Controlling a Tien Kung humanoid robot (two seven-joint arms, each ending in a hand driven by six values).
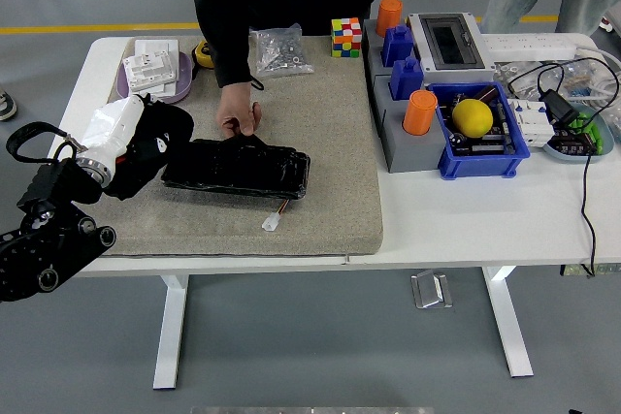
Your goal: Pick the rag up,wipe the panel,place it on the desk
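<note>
- Left hand (121,133) grips the dark rag (155,147) at the panel's (238,168) left end
- Panel's long axis runs left-right on the mat (320,143), lying right of the hand
- A person's hand (237,111) steadies its far edge

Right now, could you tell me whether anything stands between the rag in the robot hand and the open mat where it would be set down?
Nothing visible does. The left robot hand holds the rag at the panel's left end, and the mat below is bare. The person's hand steadies the panel's far edge, off to the side.
</note>
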